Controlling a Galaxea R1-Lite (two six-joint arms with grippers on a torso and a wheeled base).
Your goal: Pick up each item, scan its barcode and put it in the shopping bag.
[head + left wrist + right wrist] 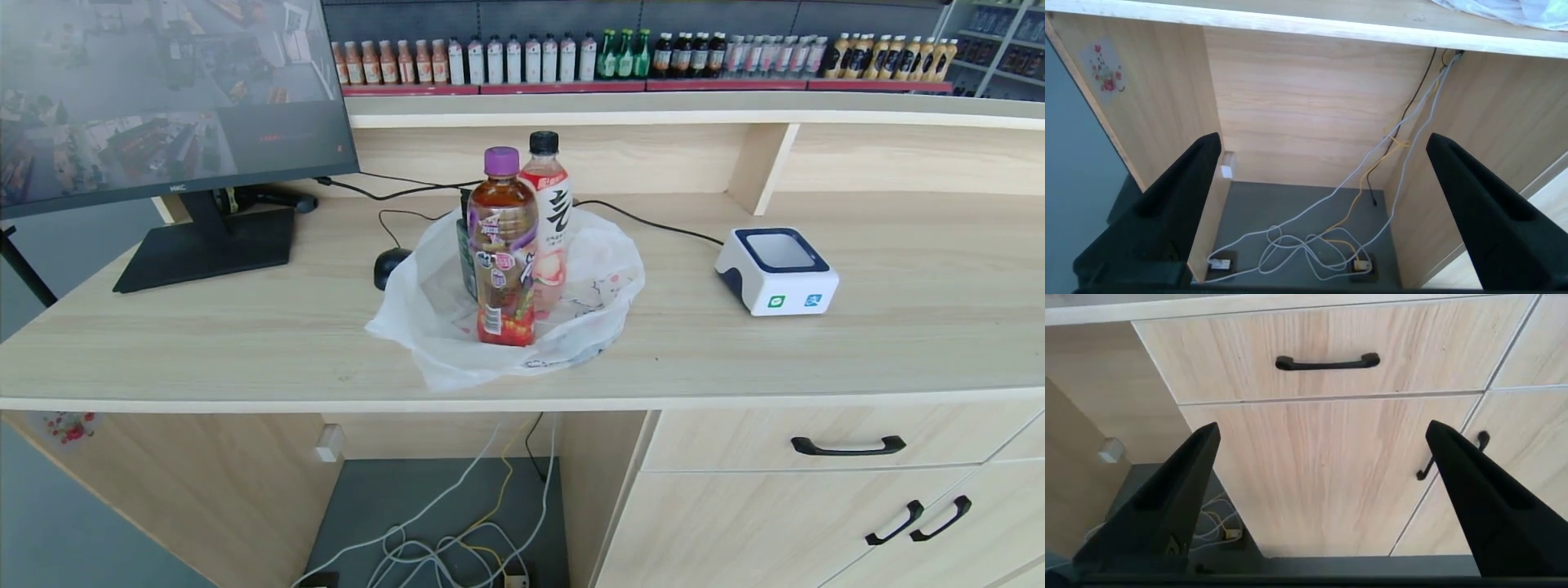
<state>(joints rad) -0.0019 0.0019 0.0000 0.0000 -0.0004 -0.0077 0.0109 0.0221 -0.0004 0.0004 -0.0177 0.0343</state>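
Note:
A white plastic shopping bag (600,282) lies spread open in the middle of the wooden counter (898,327). Inside it stand a tea bottle with a purple cap (501,245) and, behind it, a pink-labelled bottle with a black cap (549,214); a dark item (465,253) is partly hidden behind them. The white barcode scanner (777,270) sits on the counter to the right of the bag. My left gripper (1323,204) is open in front of the counter, facing the open alcove. My right gripper (1319,498) is open too, in front of the drawers (1327,363).
A monitor (163,98) on a black stand fills the counter's back left, with a black mouse (390,266) and cables beside the bag. A raised shelf ledge (694,110) runs along the back. Cables (1331,245) lie on the floor under the counter.

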